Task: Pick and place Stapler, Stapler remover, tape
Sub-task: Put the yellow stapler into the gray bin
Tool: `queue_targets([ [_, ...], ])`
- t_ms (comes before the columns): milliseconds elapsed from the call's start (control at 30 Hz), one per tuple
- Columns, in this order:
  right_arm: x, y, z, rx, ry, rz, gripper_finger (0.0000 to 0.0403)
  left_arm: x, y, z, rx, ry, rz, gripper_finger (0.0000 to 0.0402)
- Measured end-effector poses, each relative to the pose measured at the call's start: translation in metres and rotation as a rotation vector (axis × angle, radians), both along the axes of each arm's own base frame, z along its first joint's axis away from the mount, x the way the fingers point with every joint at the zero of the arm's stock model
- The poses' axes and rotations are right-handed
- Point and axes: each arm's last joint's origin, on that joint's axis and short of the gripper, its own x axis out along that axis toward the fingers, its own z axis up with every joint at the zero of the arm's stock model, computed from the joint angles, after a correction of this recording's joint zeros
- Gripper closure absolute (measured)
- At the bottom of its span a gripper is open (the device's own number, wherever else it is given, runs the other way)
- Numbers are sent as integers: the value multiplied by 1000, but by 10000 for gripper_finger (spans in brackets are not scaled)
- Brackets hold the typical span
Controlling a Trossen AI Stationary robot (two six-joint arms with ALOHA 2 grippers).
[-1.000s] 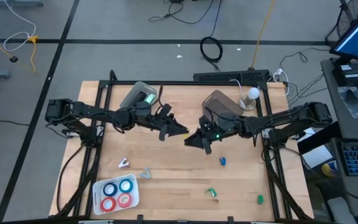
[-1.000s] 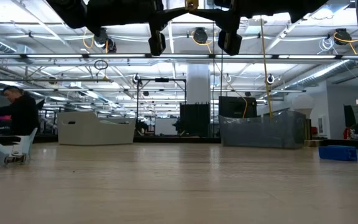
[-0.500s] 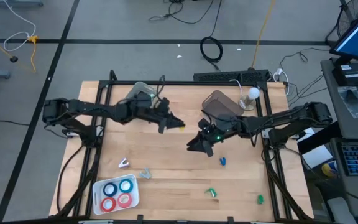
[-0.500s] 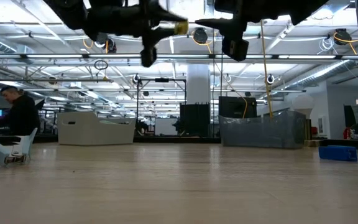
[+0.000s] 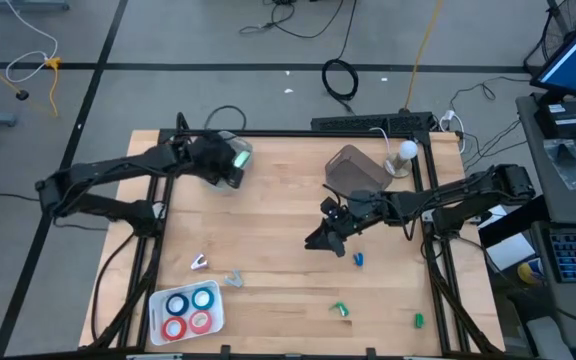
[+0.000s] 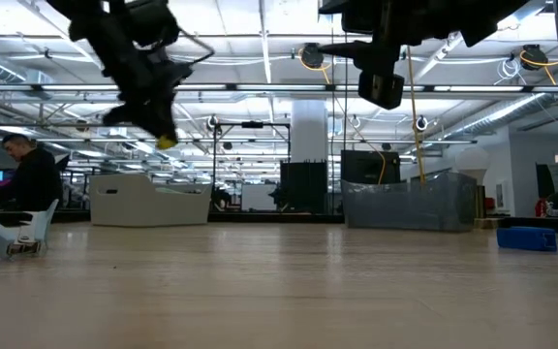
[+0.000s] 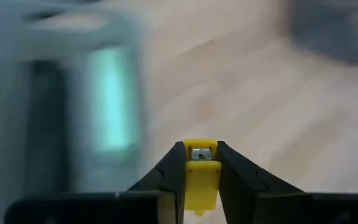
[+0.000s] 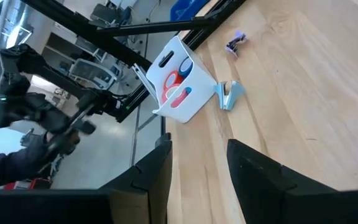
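My left gripper (image 7: 201, 149) is shut on a small yellow stapler (image 7: 201, 174) and hangs over the pale grey bin (image 5: 230, 152) at the table's far left; in the low view the gripper (image 6: 153, 116) points down with the stapler (image 6: 166, 142) at its lower end. My right gripper (image 5: 318, 240) is open and holds nothing, high above the table's middle (image 8: 197, 162). The tape rolls (image 5: 188, 309), two blue and two red, lie in a white tray (image 5: 158, 300) near the near-left corner. A pale blue-grey stapler remover (image 5: 234, 279) lies on the wood beside the tray. My left gripper pinches the yellow stapler's body (image 7: 201, 180) between its two fingers (image 7: 169, 177), one on each side. The stapler's metal-tipped end (image 7: 200, 153) sticks out between the fingertips. It is lifted clear, above the pale grey bin.
A brown-grey bin (image 5: 356, 170) and a white lamp (image 5: 405, 152) stand at the far right. Small items lie on the wood: a white and purple one (image 5: 199, 262), a blue one (image 5: 358, 259), two green ones (image 5: 340, 309) (image 5: 418, 320). Black frame rails run along the table's sides.
My left gripper has swung quickly from the table's middle toward the far left edge, ending over the pale grey bin, and has tipped from level to pointing down, keeping the yellow stapler. My right gripper has drifted slightly toward the near edge.
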Motion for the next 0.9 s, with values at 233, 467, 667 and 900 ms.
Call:
queue_targets([
  [233, 0, 0, 0, 1, 0, -2, 259, -20, 9, -12, 10, 229, 106, 331],
  [467, 0, 0, 0, 0, 0, -6, 259, -13, 24, -30, 21, 324, 109, 330],
  [667, 0, -1, 0, -6, 0, -24, 261, 0, 34, -51, -16, 366, 61, 330],
  [900, 1, -1, 1, -3, -14, -35, 261, 6, 37, -73, -64, 456, 41, 330],
])
